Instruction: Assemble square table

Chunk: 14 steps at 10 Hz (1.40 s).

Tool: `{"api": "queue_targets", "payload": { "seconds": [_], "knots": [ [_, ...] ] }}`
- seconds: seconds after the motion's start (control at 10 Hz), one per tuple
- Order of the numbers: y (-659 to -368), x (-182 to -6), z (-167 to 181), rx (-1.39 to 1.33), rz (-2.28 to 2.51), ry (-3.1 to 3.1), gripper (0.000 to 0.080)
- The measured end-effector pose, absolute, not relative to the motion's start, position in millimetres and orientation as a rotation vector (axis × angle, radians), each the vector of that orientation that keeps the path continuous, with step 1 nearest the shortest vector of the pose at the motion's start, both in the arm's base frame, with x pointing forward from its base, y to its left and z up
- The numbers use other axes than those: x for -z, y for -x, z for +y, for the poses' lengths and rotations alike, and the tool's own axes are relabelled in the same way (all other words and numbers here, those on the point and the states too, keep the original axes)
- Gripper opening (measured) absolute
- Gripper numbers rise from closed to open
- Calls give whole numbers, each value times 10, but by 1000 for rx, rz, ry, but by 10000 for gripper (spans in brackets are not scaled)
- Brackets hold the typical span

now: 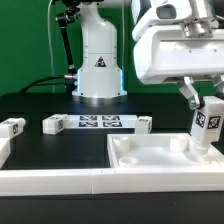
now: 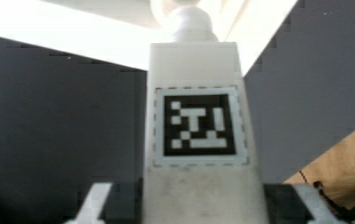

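My jaws grip a white block leg (image 1: 207, 127), held upright, closed partway on its sides. Directly beneath them lies the square slab (image 1: 140, 166), the leg over one corner.

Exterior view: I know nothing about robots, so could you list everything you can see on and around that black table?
square white plastic slab with a raised rim: one, white, on the table at the exterior view's lower right
loose short white block legs with black-and-white tags: three, white, one lying at the exterior view's left edge and one at each end of the marker board
held short white block leg with a tag: one, white, upright over the slab's near right corner
marker board: one, white with tags, flat mid-table
long white border rail: one, white, along the near edge
black table: one, black, under everything
robot arm: one, white, behind the marker board
end effector: one, white, closed on the held leg
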State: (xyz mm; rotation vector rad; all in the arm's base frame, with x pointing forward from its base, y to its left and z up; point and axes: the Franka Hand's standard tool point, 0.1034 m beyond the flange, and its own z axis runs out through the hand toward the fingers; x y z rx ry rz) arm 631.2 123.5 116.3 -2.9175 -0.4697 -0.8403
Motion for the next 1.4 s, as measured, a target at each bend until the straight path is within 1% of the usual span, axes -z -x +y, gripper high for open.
{"api": "queue_targets", "payload": {
  "seconds": [0.2, 0.4, 0.6, 1.4],
  "knots": [
    [-6304, -1144, 1237, 836, -471, 2918, 292],
    [-6284, -1083, 1230, 823, -472, 2922, 292],
    [-6287, -1075, 1197, 821, -468, 2925, 292],
    [-6237, -914, 1206, 806, -469, 2928, 292]
  ]
}}
